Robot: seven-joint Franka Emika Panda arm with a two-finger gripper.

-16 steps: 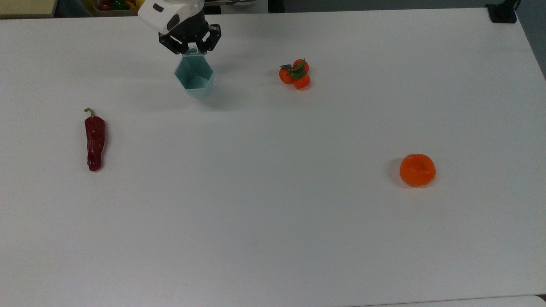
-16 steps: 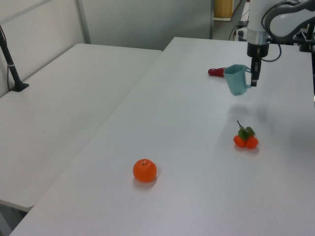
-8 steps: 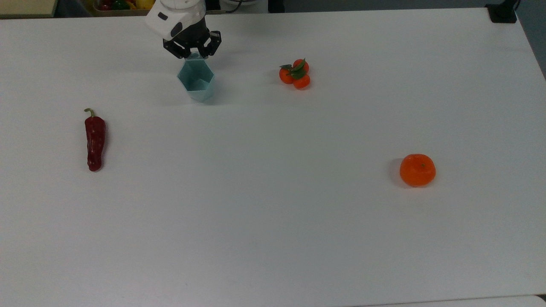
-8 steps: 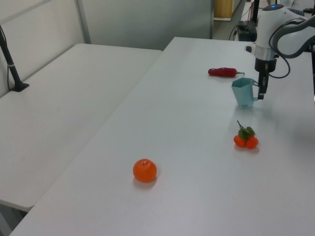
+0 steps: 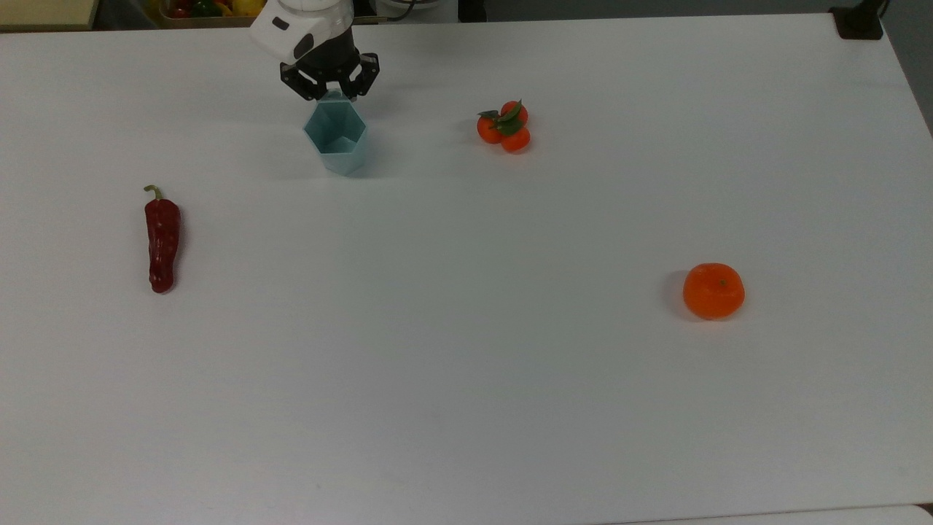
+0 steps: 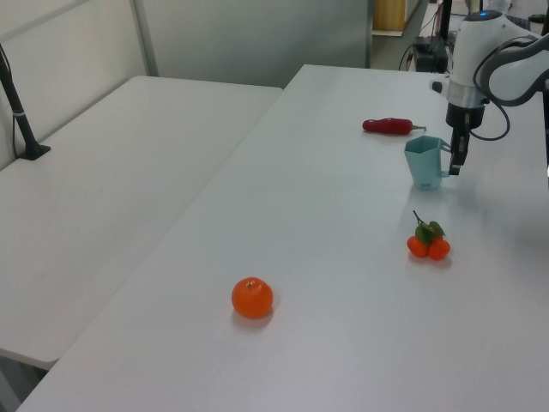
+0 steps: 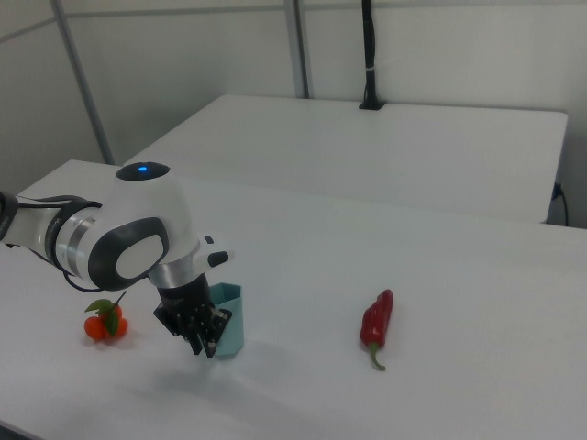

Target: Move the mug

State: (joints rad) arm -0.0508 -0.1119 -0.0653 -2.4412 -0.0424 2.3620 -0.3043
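Mug (image 5: 335, 135) upright, handle at end effector (image 5: 332, 90)

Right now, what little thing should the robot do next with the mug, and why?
Probably open the jaws and lift away. The mug stands upright on the table, and the gripper is at its handle, so it seems placed.

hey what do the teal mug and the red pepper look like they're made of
The mug looks like matte moulded or printed plastic: flat angular facets, even pale teal colour, no glaze shine. Ceramic can't be ruled out. The red pepper looks like glossy plastic or rubber, likely a toy: wrinkled dark red skin with small highlights and a tan stem.
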